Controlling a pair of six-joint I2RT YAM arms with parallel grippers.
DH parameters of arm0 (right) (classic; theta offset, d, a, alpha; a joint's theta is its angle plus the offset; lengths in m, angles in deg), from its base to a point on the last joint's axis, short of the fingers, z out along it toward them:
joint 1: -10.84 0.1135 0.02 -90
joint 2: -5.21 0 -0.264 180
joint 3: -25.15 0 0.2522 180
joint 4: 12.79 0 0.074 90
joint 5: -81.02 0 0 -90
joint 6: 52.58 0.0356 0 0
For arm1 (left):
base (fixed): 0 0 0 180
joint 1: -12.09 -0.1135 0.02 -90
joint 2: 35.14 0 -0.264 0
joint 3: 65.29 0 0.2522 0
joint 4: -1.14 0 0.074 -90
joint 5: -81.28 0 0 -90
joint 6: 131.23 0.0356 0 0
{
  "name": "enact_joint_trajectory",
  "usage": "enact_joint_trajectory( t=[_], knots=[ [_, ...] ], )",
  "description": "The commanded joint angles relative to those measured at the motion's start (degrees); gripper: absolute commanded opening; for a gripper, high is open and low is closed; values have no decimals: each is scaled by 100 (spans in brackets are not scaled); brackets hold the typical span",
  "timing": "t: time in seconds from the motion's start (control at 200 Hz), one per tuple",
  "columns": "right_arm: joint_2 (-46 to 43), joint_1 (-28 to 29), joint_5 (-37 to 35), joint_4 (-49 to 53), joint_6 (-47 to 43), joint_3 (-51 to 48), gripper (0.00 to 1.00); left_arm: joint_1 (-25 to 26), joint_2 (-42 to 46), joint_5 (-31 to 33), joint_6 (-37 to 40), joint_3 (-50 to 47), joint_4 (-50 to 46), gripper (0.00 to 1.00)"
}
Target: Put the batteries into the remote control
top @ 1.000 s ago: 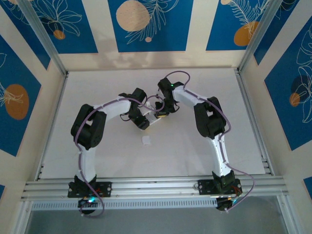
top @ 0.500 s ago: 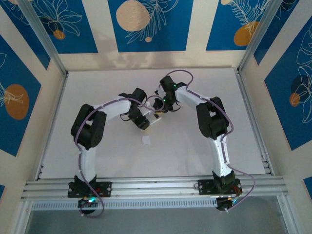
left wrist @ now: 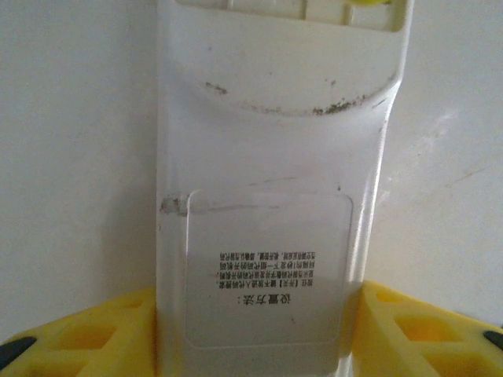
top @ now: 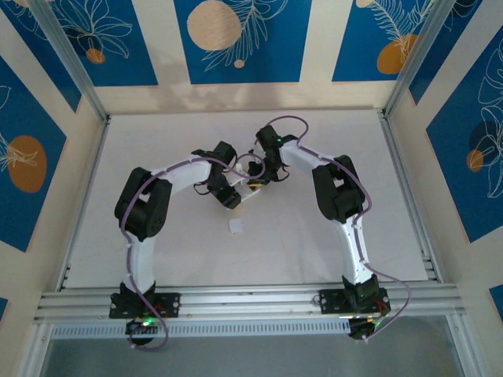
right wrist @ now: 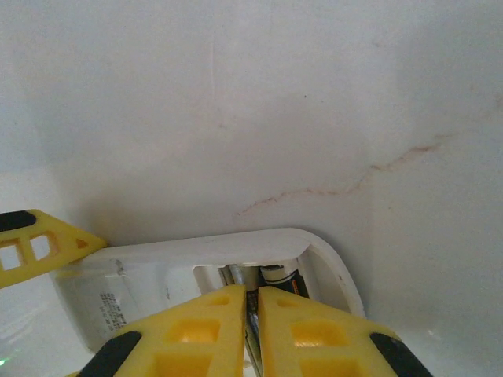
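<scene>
From above, left gripper (top: 231, 198) and right gripper (top: 264, 179) are meeting over the remote control (top: 250, 191). Left wrist: jaws are clamping it back-up, steadying it. Right wrist: jaws, almost together, are apparently seating a battery (right wrist: 280, 276) in its bay

On the back of the remote control (left wrist: 275, 118), a clear sticker (left wrist: 267, 267) with Chinese print, upside down here: heading probably "设置方法:" (smaller lines too fine to read).

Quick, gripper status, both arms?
Left gripper: closed on the remote control, gripping its sides.
Right gripper: closed, apparently pinching a battery at the open compartment.
</scene>
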Motion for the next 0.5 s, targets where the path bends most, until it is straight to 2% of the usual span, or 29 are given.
enact_joint_trajectory(
  t=[0.0,0.235,0.39,0.495],
  knots=[
    [164,74,-170,214,-1,-84,15,-37,-215,-77,75,41,-56,54],
    [-1127,-385,524,-245,348,-646,17,-38,-224,100,182,-34,2,55],
    [-1890,-756,859,-546,695,-1438,19,-98,-50,886,796,-267,78,56],
    [-2421,-835,763,-675,802,-2043,19,-148,79,1386,1500,-417,166,61]
  ],
)
